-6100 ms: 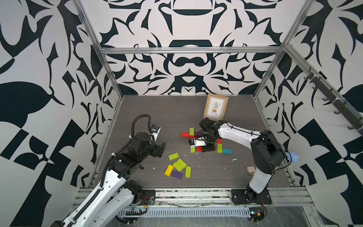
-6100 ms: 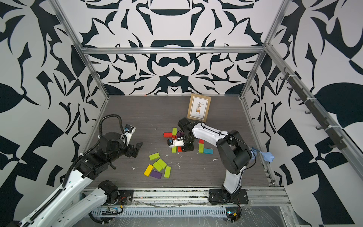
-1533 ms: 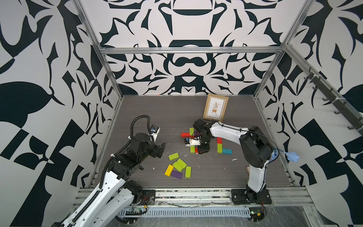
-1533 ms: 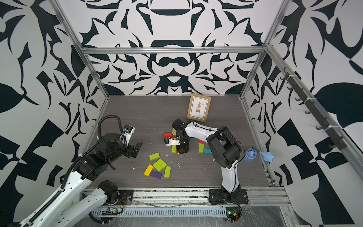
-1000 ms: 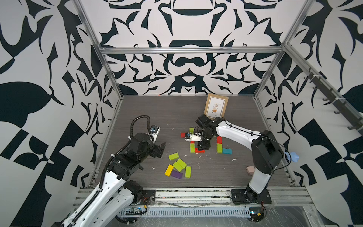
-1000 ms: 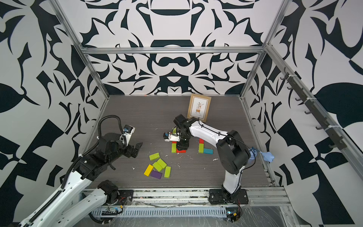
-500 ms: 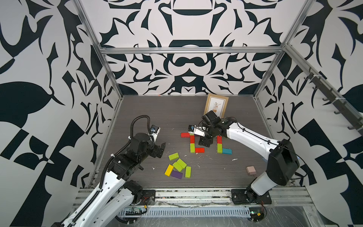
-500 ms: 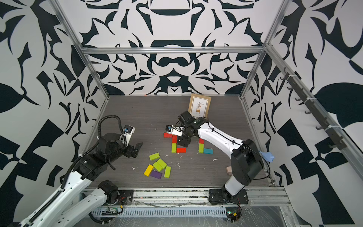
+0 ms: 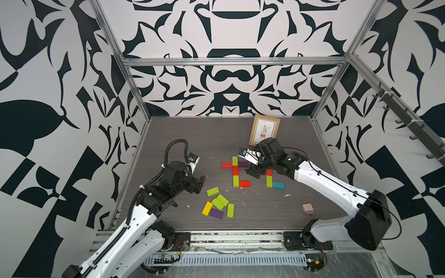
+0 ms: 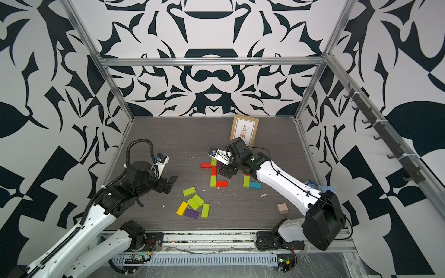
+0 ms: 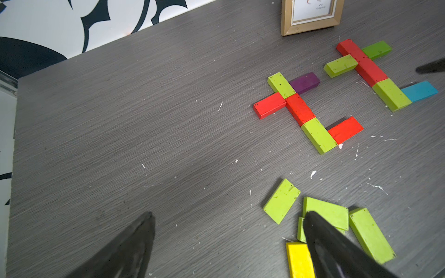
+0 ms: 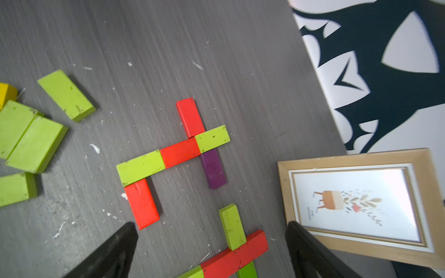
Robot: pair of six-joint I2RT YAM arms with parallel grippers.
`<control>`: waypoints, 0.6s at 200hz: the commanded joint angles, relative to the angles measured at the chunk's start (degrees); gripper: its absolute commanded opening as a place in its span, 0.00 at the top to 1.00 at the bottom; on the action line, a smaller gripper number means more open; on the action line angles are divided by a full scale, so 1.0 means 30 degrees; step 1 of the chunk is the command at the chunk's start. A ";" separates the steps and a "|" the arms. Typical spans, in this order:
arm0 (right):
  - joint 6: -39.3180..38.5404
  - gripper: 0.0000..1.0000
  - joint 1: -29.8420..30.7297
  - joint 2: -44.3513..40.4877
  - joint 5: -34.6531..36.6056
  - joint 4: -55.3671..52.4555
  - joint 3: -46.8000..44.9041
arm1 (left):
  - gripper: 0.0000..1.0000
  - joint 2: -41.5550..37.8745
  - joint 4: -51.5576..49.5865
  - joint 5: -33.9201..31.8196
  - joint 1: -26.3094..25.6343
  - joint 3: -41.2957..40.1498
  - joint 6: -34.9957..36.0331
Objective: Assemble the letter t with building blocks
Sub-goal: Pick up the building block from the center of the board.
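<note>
hovering just in front of the picture frame [image 9: 264, 130] in both top views, right gripper [image 9: 253, 173] with jaws spread wide, pinching nothing. hiding from above the upper part of the letter with the teal foot [image 9: 278, 184], laid of building blocks [image 9: 235, 181] right before the frame; only a red piece [image 9: 269, 172], a green piece [image 9: 269, 181] and the foot to be made out there. seen whole only from the left wrist: long red stem crossed by a lime arm [image 11: 340, 65] and a darker green arm [image 11: 376, 49]. lying beside it, a little farther from the frame toward the left arm, the letter with the purple arm [image 9: 243, 164], flat on the table [image 9: 216, 139], shown in all four views. farther again from the frame, toward the arm bases, a loose pile [image 9: 218, 203] of green, yellow and purple blocks; the purple one [image 9: 216, 213] shown only from above. left gripper [image 9: 199, 184] well away from the frame, near that pile, jaws likewise wide apart and empty; in its own wrist view one of the fingers [image 11: 337, 250] covering part of the pile. pale plug [image 9: 307, 208] far from the frame, by the right arm's base, shown only from above. drawing of a potted plant inside the frame readable from the right wrist and from above.
</note>
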 commanded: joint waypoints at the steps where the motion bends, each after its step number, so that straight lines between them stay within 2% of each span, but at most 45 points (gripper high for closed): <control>1: 0.0955 0.01 -0.0098 -0.0546 0.1361 0.1645 -0.0427 | 0.00 0.0453 0.0778 0.0965 0.0038 0.0114 -0.0177; 42: 0.4370 0.01 -0.0297 -0.0668 0.5461 0.3020 -0.0432 | 0.01 0.2252 0.0769 0.1796 0.0034 0.0875 0.0377; 77: 0.5534 0.00 -0.0376 -0.1259 0.6409 0.2281 -0.0659 | 0.01 0.3645 0.0667 0.2317 0.0027 0.1414 0.1650; 120: 0.7010 0.00 -0.0377 -0.3695 0.6568 0.3518 -0.3190 | 0.01 0.5104 -0.0774 0.3016 0.0037 0.2053 0.4088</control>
